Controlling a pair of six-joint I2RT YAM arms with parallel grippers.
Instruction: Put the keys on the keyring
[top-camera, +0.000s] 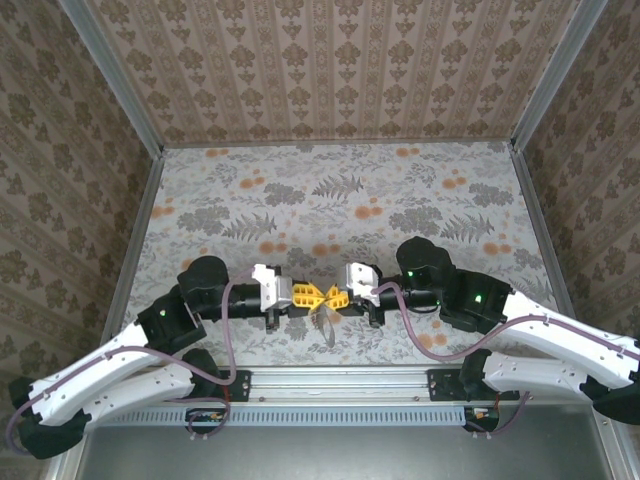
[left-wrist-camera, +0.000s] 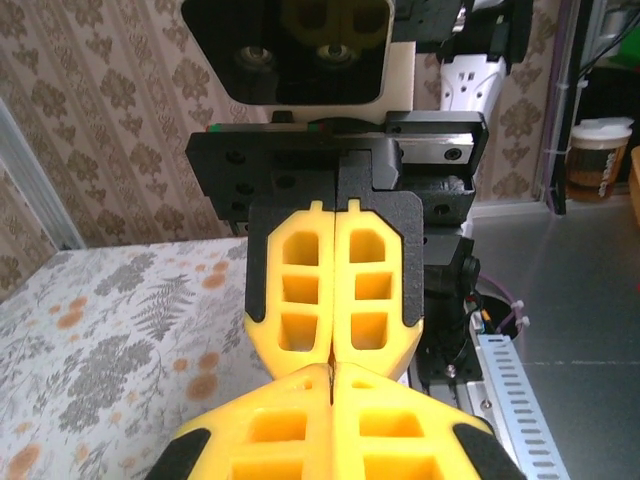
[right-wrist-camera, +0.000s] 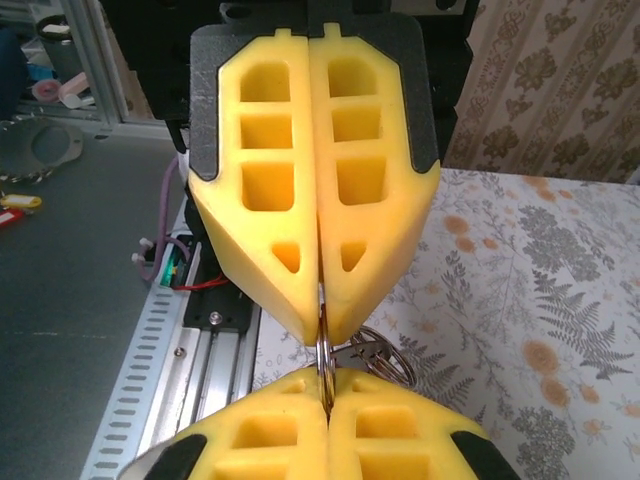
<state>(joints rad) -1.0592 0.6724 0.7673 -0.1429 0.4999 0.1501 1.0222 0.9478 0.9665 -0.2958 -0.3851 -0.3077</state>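
While both of my hands are squeezed shut, they meet tip to tip well above the flowery table (top-camera: 350, 190), near its 6 o'clock edge. From above, my left hand (top-camera: 312, 294) reaches in from 8 o'clock and my right hand (top-camera: 333, 297) reaches in from 4 o'clock. Their yellow tips touch in the middle.

Seen from my right wrist, the keyring (right-wrist-camera: 324, 352) is a thin bit of grey metal standing on its edge. Its top end goes into the crack between the tips of my left hand (right-wrist-camera: 322, 330) at 12 o'clock. Its bottom end goes into the crack of my right hand (right-wrist-camera: 327, 385) at 6 o'clock. So both hands pinch it, one at each end. Some small round rings (right-wrist-camera: 385, 356) hang just beside it at 3 o'clock, touching it.

From above, a small pale bit (top-camera: 325, 318) hangs under the tips at 6 o'clock. It is too small for me to tell what it is.
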